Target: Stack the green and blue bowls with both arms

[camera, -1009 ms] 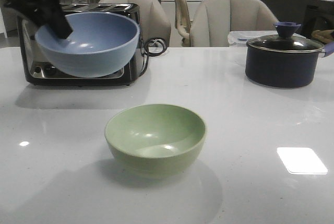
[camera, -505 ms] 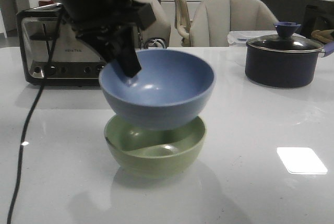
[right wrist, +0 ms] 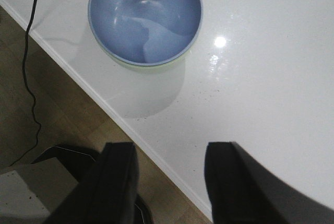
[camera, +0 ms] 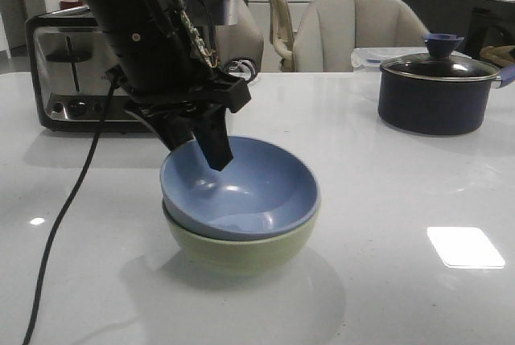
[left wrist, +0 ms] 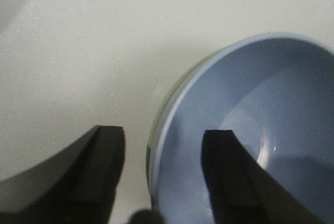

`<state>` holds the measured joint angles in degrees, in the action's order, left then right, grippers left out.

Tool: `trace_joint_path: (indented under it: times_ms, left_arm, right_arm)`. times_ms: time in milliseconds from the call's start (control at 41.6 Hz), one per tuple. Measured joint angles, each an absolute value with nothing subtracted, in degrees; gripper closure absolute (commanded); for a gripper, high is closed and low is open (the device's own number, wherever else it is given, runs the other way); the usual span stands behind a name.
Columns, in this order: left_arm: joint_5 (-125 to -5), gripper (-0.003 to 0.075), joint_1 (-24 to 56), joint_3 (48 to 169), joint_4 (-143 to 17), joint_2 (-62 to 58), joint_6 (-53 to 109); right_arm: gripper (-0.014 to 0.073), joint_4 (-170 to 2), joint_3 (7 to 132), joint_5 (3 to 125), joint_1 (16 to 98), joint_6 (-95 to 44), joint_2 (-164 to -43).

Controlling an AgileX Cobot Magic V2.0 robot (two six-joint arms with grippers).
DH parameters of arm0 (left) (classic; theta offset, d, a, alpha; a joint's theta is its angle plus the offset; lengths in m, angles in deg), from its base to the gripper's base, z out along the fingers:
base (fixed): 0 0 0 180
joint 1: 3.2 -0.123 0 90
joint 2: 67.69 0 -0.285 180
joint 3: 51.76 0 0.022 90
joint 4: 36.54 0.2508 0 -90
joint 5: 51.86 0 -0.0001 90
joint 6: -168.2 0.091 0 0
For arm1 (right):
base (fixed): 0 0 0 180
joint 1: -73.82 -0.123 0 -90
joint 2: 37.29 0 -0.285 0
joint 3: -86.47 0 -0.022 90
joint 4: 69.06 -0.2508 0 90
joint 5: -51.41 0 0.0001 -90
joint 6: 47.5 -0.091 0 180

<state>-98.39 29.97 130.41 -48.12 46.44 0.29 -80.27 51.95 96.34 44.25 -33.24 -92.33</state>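
The dusty blue bowl (camera: 249, 188) sits nested inside the pale green bowl (camera: 241, 252) at the middle of the white table. My left gripper (camera: 205, 148) reaches down at the blue bowl's back-left rim. In the left wrist view the left gripper (left wrist: 164, 135) is open, with one finger inside the blue bowl (left wrist: 250, 104) and one outside; the rim stands free between them and a sliver of green bowl (left wrist: 167, 96) shows. My right gripper (right wrist: 169, 151) is open and empty, over the table's near edge; the stacked blue bowl (right wrist: 151, 20) and green bowl (right wrist: 151, 66) lie beyond it.
A black-and-chrome toaster (camera: 72, 63) stands at the back left. A dark navy lidded pot (camera: 438, 92) stands at the back right, with a clear container (camera: 374, 57) behind it. A black cable (camera: 64, 224) hangs from my left arm. The table's edge (right wrist: 130, 130) borders wooden floor.
My left arm carried the blue bowl from near the toaster to above the green bowl and lowered it in. The fingers now stand apart from the rim.
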Motion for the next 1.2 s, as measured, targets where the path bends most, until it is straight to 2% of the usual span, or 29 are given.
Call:
trace_joint_path:
  times_ms: [216,505,1057,1202]
  left_arm:
    - [-99.7,0.0175,30.0,130.4,-47.3,39.3,0.3]
    - [-104.0,0.0175,30.0,128.2,-46.9,20.0,0.3]
    - [-103.1,0.0175,30.1,102.4,-44.0,-19.9,0.3]
    - [-101.7,0.0175,30.1,96.5,-43.9,-26.6,-0.3]
  right_arm:
    - [0.0171,-80.3,52.0,96.3,44.3,-33.2,-92.3]
    - [0.0171,-80.3,52.0,96.3,44.3,-33.2,-92.3]
    - [0.0171,-80.3,52.0,96.3,44.3,-33.4,-92.3]
    - [0.0171,-80.3,52.0,96.3,44.3,-33.4,-92.3]
